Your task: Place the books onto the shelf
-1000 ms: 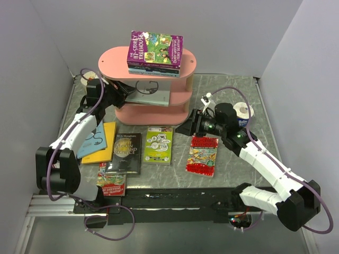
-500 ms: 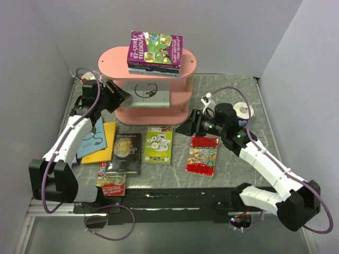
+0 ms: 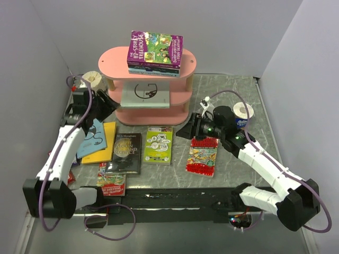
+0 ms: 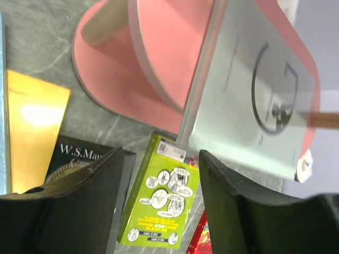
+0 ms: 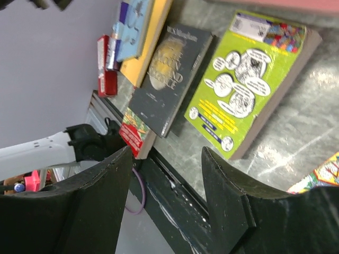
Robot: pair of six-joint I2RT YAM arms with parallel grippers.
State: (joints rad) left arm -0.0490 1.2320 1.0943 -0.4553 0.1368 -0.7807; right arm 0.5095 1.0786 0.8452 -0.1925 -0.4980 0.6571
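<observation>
The pink shelf (image 3: pixel 186 64) carries a stack of books topped by a purple one (image 3: pixel 154 48). A grey book (image 3: pixel 145 95) lies on its middle board, also seen close up as the grey book (image 4: pixel 249 90). My left gripper (image 3: pixel 108 103) hangs open and empty just left of the shelf. On the table lie light blue (image 3: pixel 89 138), yellow (image 3: pixel 106 142), black (image 3: pixel 124 152), lime green (image 3: pixel 158 144) and red (image 3: pixel 202 154) books. My right gripper (image 3: pixel 185 129) is open and empty, raised above the table near the lime and red books. The lime book (image 5: pixel 249 79) shows in the right wrist view.
A paper roll (image 3: pixel 96 79) stands behind the left arm and another (image 3: pixel 242 111) behind the right arm. A red and green book (image 3: pixel 112 183) lies at the table's front left edge. Grey walls close in both sides.
My left gripper has let go of the grey book on the middle board and drawn back to the left. The right arm has barely shifted.
</observation>
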